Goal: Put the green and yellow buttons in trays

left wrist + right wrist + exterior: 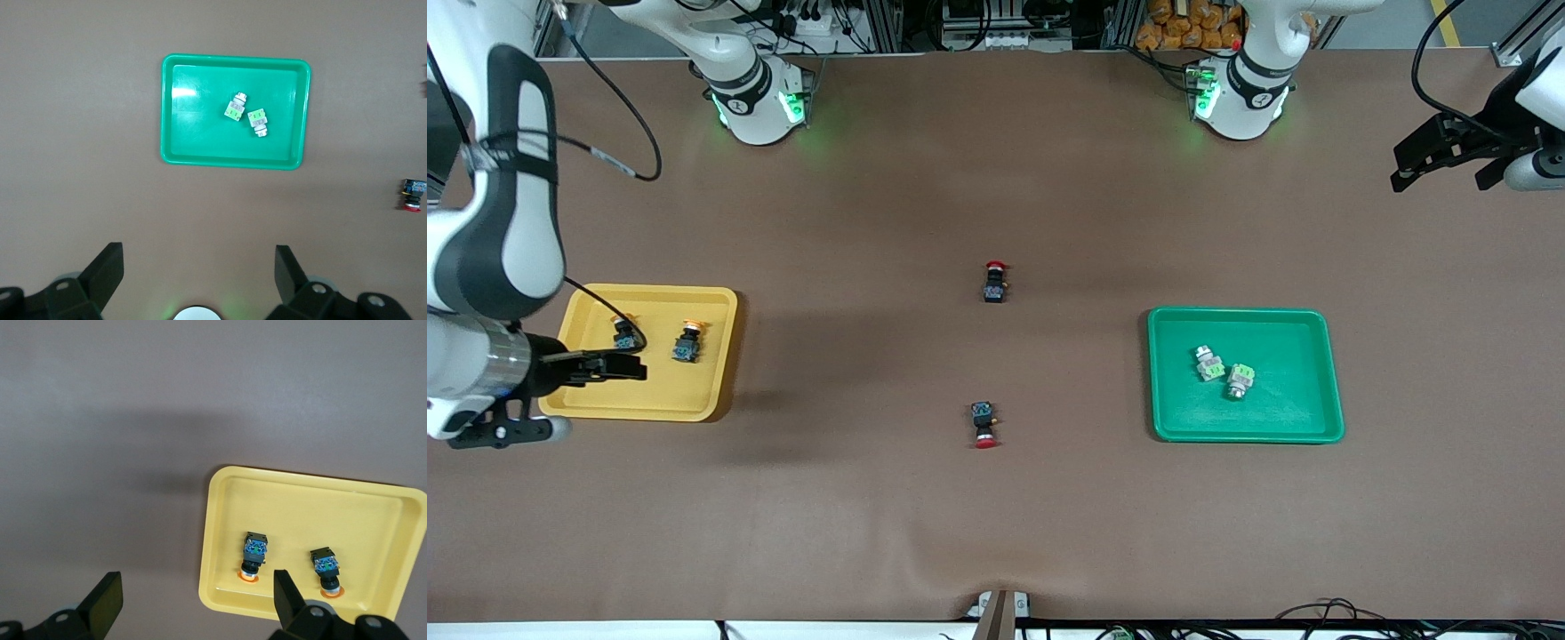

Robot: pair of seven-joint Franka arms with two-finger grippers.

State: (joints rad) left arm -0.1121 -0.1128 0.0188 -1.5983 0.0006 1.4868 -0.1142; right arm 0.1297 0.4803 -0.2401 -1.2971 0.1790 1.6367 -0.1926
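Two black buttons with orange-yellow caps [625, 332] [687, 342] lie in the yellow tray [649, 292]. They also show in the right wrist view [254, 557] [325, 570] in that tray [300, 507]. Two whitish-grey buttons with light-green parts [1209, 363] [1240, 380] lie together in the green tray [1245, 313], also in the left wrist view [235, 107] [258, 122] [200, 140]. My right gripper [618, 366] [197, 593] is open and empty, up over the yellow tray's rim. My left gripper [1440, 164] [199, 267] is open and empty, high at the left arm's end of the table.
Two black switches with red caps lie on the brown table between the trays, one [994, 281] farther from the front camera, one [984, 424] nearer. The farther one shows in the left wrist view [412, 195]. A cable of the right arm loops over the yellow tray.
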